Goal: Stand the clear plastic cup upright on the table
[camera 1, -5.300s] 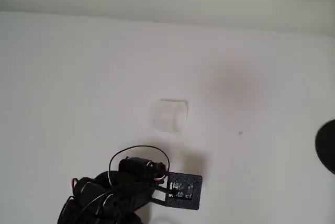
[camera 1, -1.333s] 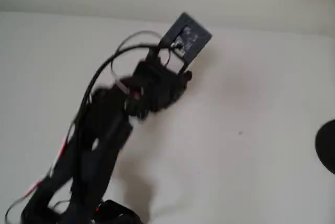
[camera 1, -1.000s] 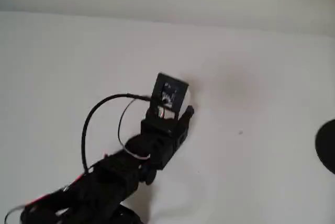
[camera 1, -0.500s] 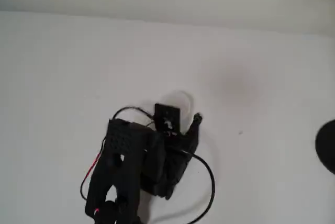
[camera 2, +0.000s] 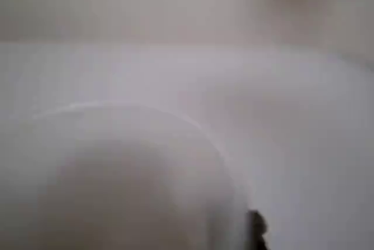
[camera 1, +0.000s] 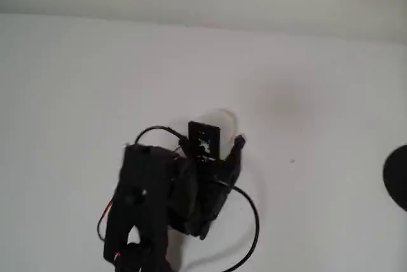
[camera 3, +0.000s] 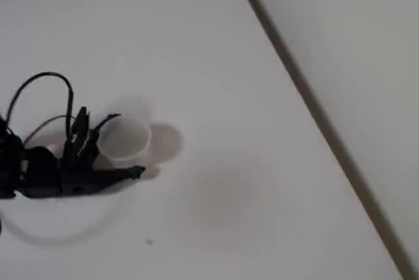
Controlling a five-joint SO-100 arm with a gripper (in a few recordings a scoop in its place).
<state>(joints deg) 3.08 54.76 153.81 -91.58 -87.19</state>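
Note:
The clear plastic cup rests on the white table as a faint whitish shape, its round rim turned toward the fixed camera. I cannot tell if it lies down or leans. My black gripper reaches in from the left, open, one finger above the cup and one fingertip below it. In the overhead view the cup peeks out just beyond the gripper. The wrist view is blurred: the cup's curved rim looms close, with a dark fingertip at the bottom.
A black circuit-board square rides on the wrist, with a cable loop trailing behind. A dark round object sits at the right edge of the overhead view. The table's far edge runs diagonally, with a wall beyond it.
The arm swung far out over the table, then drew back and dropped beside the cup. In the last half second it barely moved. The cup sits slightly farther up-right than at first.

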